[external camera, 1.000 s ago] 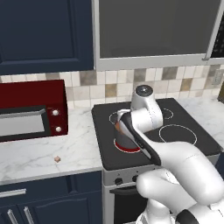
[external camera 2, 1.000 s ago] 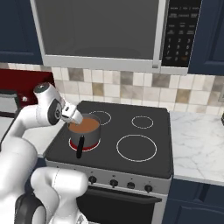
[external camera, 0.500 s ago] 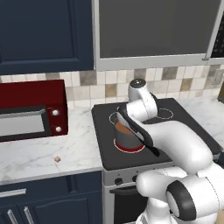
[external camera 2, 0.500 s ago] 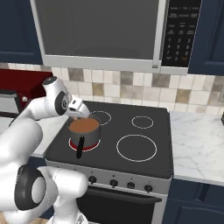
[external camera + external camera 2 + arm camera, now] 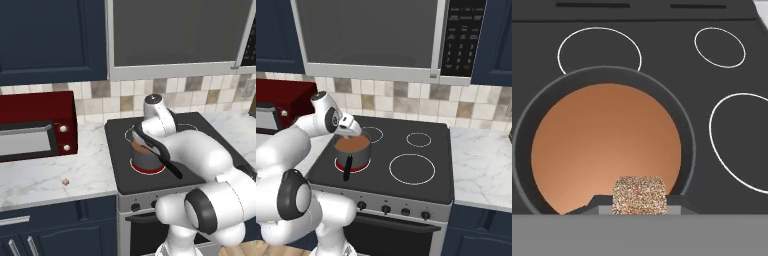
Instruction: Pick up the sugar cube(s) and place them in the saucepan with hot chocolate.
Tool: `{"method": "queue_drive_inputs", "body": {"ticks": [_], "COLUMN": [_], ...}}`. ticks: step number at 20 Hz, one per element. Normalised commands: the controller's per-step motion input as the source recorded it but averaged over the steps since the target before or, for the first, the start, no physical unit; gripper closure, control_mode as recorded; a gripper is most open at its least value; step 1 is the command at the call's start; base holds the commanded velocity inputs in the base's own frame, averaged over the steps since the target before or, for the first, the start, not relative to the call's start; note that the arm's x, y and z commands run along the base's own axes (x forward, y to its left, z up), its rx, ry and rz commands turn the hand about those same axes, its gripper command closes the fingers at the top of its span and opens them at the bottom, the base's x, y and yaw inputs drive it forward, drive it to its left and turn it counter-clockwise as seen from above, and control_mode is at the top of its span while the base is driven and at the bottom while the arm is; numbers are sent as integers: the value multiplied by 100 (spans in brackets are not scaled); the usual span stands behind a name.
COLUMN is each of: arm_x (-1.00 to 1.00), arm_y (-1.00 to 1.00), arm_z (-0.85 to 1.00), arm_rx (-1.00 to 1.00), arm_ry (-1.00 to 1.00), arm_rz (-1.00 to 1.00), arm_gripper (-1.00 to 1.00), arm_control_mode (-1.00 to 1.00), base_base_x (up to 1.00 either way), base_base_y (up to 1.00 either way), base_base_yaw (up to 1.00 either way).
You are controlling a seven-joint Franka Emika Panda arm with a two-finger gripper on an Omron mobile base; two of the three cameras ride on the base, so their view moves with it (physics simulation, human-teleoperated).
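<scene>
The two-finger gripper (image 5: 639, 201) is clamping a speckled tan-brown sugar cube (image 5: 639, 195) between its dark tips, hanging directly over the small grey metal saucepan of reddish-brown hot chocolate (image 5: 607, 150), at the pan's 6 o'clock rim in the hand view. That saucepan (image 5: 352, 151) is sitting on the black stovetop's (image 5: 421, 170) front-left red-glowing burner, its long black handle (image 5: 348, 167) pointing toward 6 o'clock. A second tiny tan cube (image 5: 65, 182) is lying on the white marble counter (image 5: 45, 180), at 5 o'clock from the dark red microwave (image 5: 35, 125), well apart from the pan.
</scene>
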Motion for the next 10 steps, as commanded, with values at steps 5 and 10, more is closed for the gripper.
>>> {"method": "queue_drive_inputs", "body": {"ticks": [5,10], "arm_x": [12,13], "arm_y": [-6,-1], "arm_z": [-42,-19], "arm_rx": [0,0], "arm_ry": [-3,-2], "arm_rz": [0,0], "arm_gripper": [100,100], "arm_control_mode": [-100,-100], "base_base_x": [0,0], "base_base_y": [0,0], "base_base_yaw": [0,0]}}
